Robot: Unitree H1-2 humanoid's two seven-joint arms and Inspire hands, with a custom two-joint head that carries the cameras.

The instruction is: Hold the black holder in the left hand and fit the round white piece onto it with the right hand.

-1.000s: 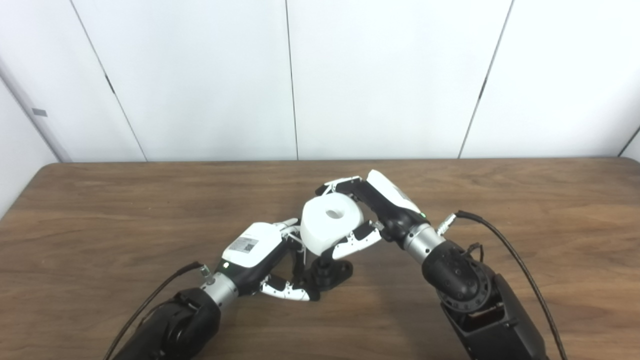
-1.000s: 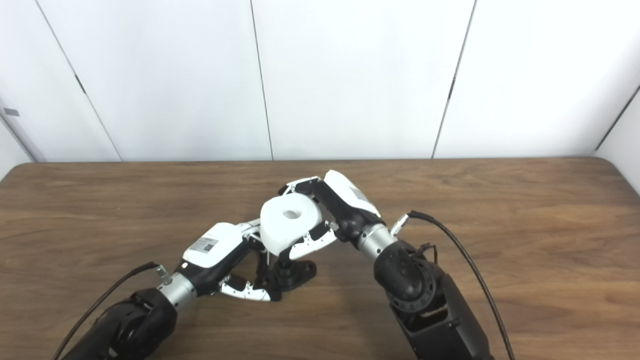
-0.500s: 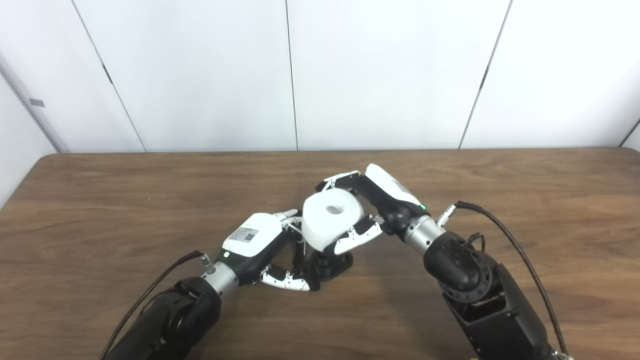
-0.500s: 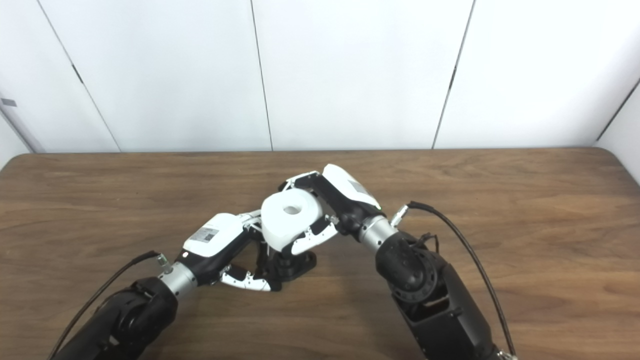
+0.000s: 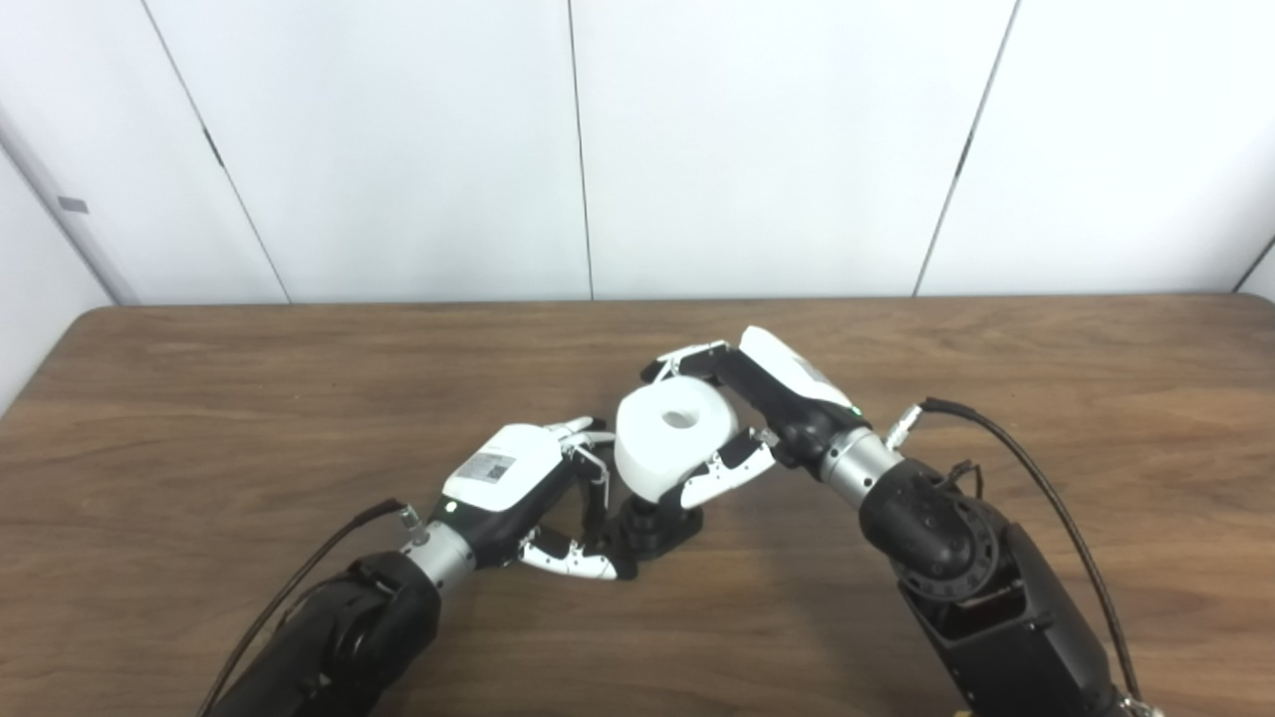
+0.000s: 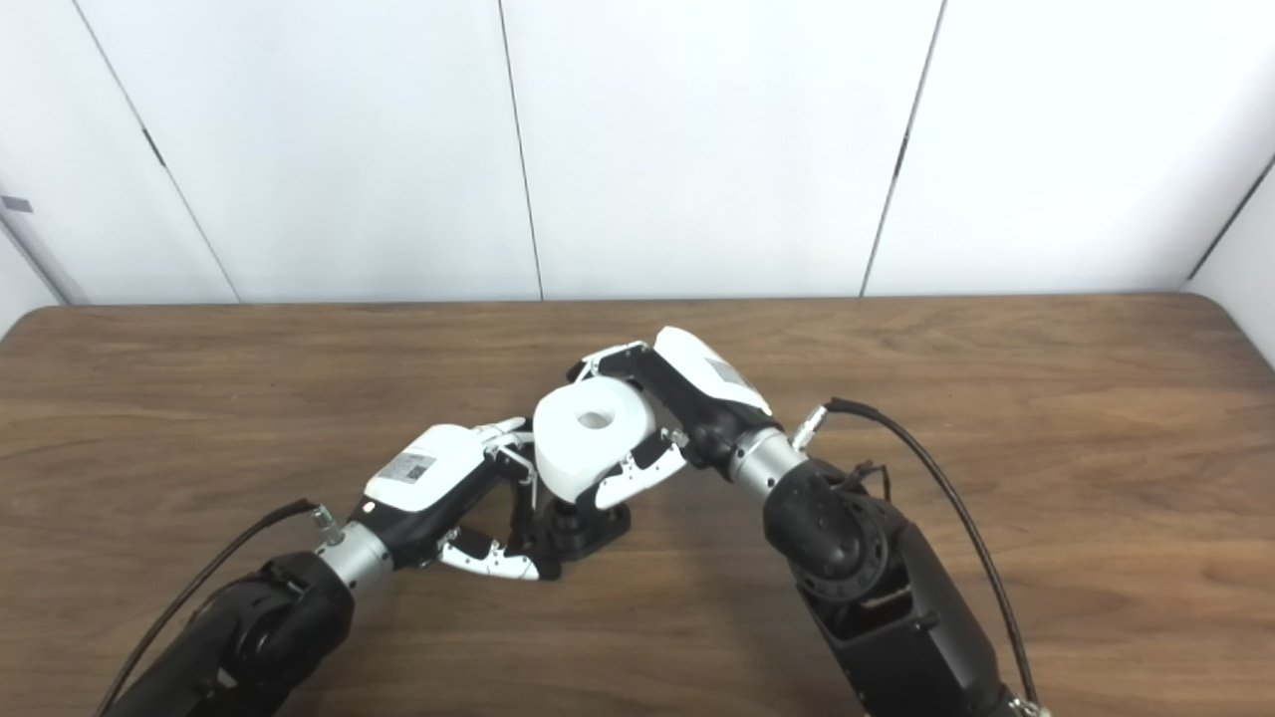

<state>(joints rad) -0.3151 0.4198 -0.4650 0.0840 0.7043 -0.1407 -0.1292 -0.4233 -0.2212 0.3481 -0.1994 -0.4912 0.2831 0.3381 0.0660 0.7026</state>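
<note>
The black holder (image 5: 652,530) stands on the wooden table (image 5: 199,398) near the middle front; its post is mostly hidden under the white piece. My left hand (image 5: 518,483) is shut on the holder, fingers and thumb around its left side. My right hand (image 5: 757,408) is shut on the round white piece (image 5: 669,443), a thick white ring with a centre hole facing up. The piece sits tilted just above the holder's base, over the post. I cannot tell whether the post is inside the hole.
A black cable (image 5: 1006,468) loops off my right forearm over the table's right half. White wall panels (image 5: 598,149) stand behind the table's far edge.
The camera tilted between one second and half a second ago, shifting the picture. Since then my right hand has carried the white piece slightly to the right. The left hand and holder have stayed still.
</note>
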